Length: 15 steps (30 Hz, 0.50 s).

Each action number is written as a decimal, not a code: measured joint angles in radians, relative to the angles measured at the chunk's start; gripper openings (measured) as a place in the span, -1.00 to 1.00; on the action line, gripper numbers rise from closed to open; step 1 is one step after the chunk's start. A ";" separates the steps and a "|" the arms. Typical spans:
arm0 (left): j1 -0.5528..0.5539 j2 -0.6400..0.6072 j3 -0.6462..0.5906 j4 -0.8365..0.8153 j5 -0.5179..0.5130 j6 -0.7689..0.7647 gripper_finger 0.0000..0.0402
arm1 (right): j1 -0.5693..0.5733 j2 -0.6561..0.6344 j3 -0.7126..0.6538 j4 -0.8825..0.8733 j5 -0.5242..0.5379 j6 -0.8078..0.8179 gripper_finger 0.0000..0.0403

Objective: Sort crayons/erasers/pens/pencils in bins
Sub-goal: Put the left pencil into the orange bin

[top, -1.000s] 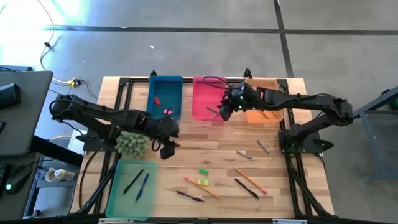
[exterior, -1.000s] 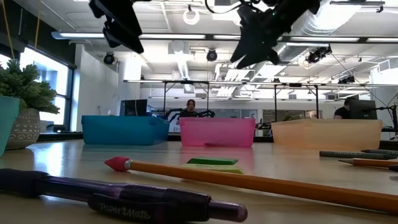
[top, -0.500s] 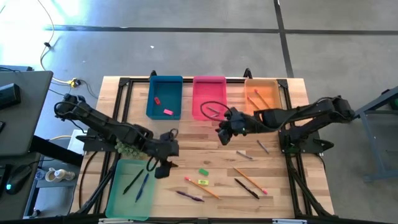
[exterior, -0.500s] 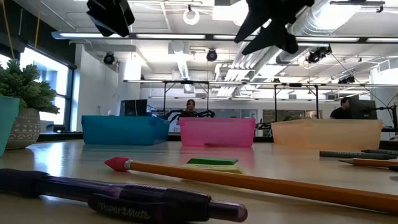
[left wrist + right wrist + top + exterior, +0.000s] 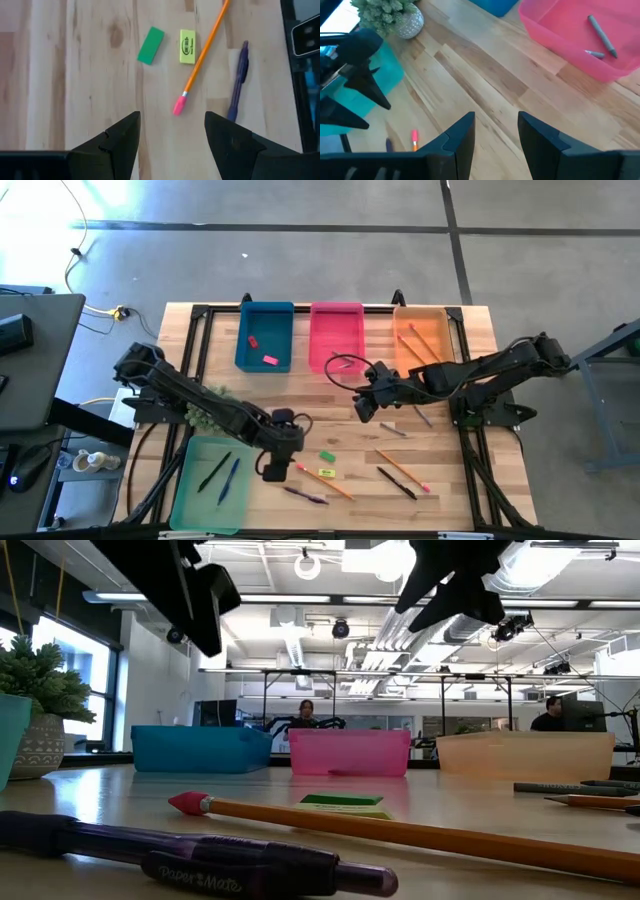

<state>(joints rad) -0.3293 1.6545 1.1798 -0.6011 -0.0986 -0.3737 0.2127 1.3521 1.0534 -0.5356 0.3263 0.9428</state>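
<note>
My left gripper hangs open and empty above the table, just left of the pink eraser end of an orange pencil. A green eraser, a yellow eraser and a purple pen lie flat around that pencil. My right gripper hangs open and empty above the table's middle, near of the pink bin, which holds two grey crayons. The blue bin holds two erasers, the orange bin holds pencils, and the mint bin holds two pens.
Two crayons, another pencil and a black pen lie on the table's right half. A potted spiky plant stands at the left beside the mint bin, partly under my left arm.
My left gripper has gone from beside the plant toward the table's near edge and right, and now stands just left of the pencil's pink end. My right gripper has left the pink bin's near edge and gone toward the near edge, to the table's middle.
</note>
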 joint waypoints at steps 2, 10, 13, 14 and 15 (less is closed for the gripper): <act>-0.002 0.033 0.012 0.006 -0.002 0.003 0.05 | 0.000 0.000 0.000 -0.006 -0.003 0.000 -0.30; -0.025 0.140 0.016 0.106 -0.026 0.005 0.05 | 0.000 0.000 0.000 -0.007 -0.016 -0.001 -0.30; -0.034 0.169 0.017 0.122 -0.048 0.011 0.05 | 0.000 0.000 0.000 -0.009 -0.016 -0.002 -0.30; -0.037 0.179 0.017 0.123 -0.049 0.011 0.05 | 0.000 0.000 0.000 -0.011 -0.016 -0.002 -0.30; -0.040 0.191 0.017 0.128 -0.048 0.011 0.05 | 0.000 0.000 0.000 -0.014 -0.018 -0.004 -0.30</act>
<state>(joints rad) -0.3688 1.8453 1.1965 -0.4728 -0.1471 -0.3630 0.2127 1.3525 1.0534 -0.5500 0.3084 0.9385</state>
